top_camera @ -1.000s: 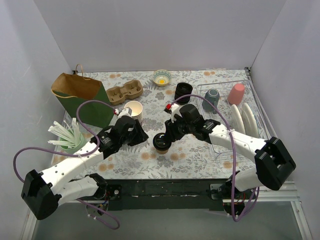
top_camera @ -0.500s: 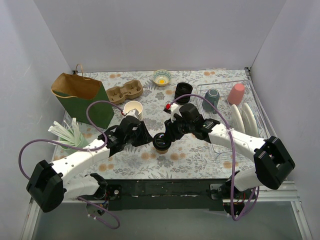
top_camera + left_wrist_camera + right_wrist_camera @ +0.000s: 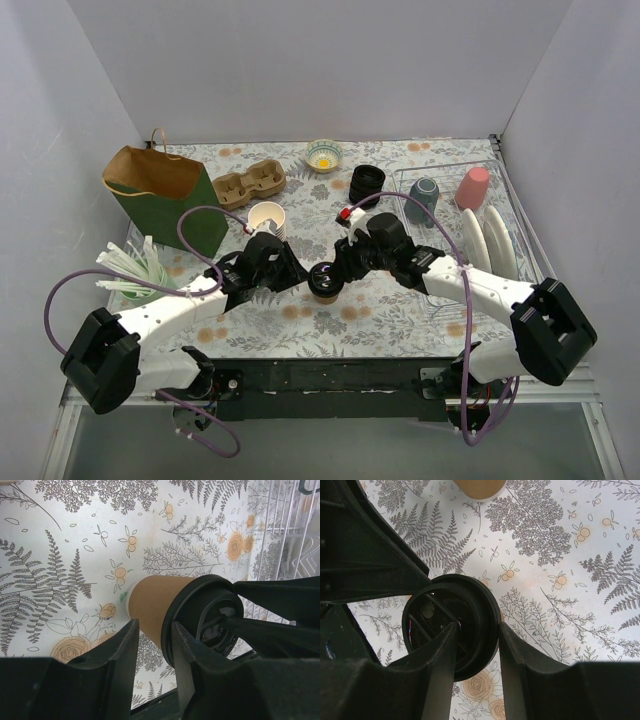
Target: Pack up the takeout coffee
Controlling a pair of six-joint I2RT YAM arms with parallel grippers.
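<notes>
The takeout coffee (image 3: 323, 280), a brown paper cup with a black lid, stands on the flowered cloth at the table's front middle. My right gripper (image 3: 336, 272) is shut on the lid's rim from the right; in the right wrist view one finger lies across the lid (image 3: 451, 625) and the other presses its outer edge, the gripper (image 3: 477, 630) straddling the rim. My left gripper (image 3: 303, 277) is open at the cup's left side. In the left wrist view the brown cup wall (image 3: 152, 597) and the lid (image 3: 205, 612) lie just at the tips of the left gripper (image 3: 155, 626).
A green paper bag (image 3: 155, 185), a cardboard cup carrier (image 3: 248, 183) and a stack of lidless cups (image 3: 267, 218) stand at back left. A stack of black lids (image 3: 366, 182) and a small bowl (image 3: 324, 154) stand at back middle, and a wire dish rack (image 3: 455, 225) stands right. A straw holder (image 3: 140, 272) stands left.
My left arm has swung right, bringing its open jaws up to the cup. The right gripper has kept its hold on the lid and shifted the cup only slightly.
</notes>
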